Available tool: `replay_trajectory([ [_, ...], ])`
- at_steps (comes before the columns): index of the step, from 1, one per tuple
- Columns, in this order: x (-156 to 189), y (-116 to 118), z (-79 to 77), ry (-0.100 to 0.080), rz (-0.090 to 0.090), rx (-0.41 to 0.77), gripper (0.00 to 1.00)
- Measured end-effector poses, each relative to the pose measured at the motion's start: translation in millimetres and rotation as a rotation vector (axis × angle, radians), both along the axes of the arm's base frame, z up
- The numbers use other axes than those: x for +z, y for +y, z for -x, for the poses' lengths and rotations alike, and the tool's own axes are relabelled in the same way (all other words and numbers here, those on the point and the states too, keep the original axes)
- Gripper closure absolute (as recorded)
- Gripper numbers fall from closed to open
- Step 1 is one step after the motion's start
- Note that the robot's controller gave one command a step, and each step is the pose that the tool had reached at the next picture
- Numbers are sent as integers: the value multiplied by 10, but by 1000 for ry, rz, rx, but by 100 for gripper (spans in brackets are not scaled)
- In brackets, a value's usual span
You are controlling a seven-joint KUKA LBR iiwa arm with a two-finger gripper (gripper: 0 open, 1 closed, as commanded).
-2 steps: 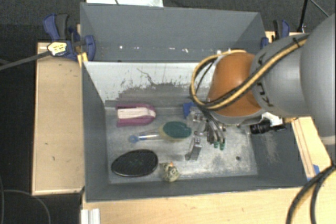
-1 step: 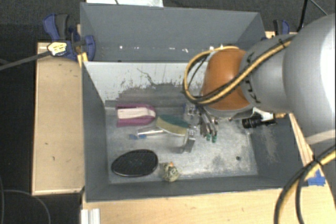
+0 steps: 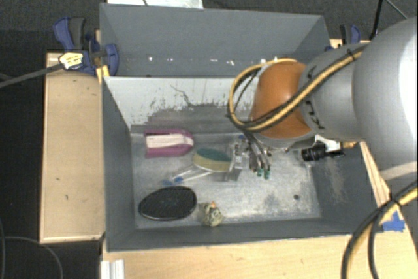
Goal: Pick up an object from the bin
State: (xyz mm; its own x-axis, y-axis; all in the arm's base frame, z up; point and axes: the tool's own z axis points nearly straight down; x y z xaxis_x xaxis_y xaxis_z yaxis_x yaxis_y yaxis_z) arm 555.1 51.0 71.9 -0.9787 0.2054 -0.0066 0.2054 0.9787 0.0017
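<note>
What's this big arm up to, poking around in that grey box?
A robot arm reaches into the bin from the right to pick one thing out. Its claw is low near the floor, right beside a green and yellow pad in the middle. Whether it has hold of the pad cannot be told. A purple block, a black oval disc and a small crumpled lump lie further left, away from the claw.
</note>
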Motion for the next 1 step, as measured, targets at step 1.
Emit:
replay_trajectory([
  [1, 1320, -100, 75, -3, 0, -6, 100],
])
